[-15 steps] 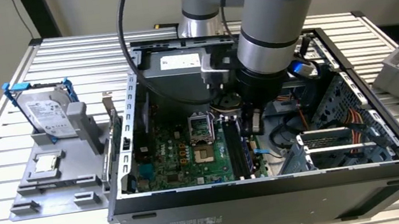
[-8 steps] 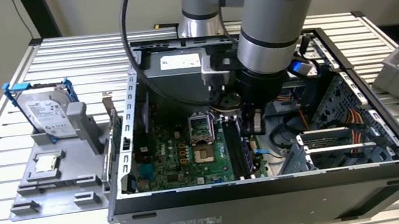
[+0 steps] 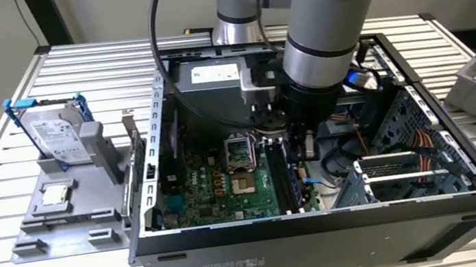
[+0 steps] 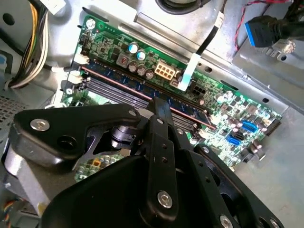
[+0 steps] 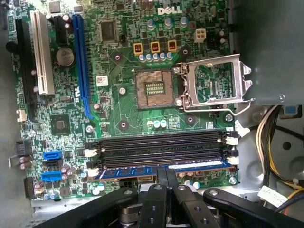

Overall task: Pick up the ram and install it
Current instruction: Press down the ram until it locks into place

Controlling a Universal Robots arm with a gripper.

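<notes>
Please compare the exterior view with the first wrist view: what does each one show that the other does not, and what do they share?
The exterior view adds the hard drive in its blue bracket, standing on a grey holder outside the computer case, and the arm reaching into the case. The first wrist view adds the ram lying along the memory slot nearest the gripper, with empty black slots beside it. Both share the green motherboard and its open processor socket.
</notes>
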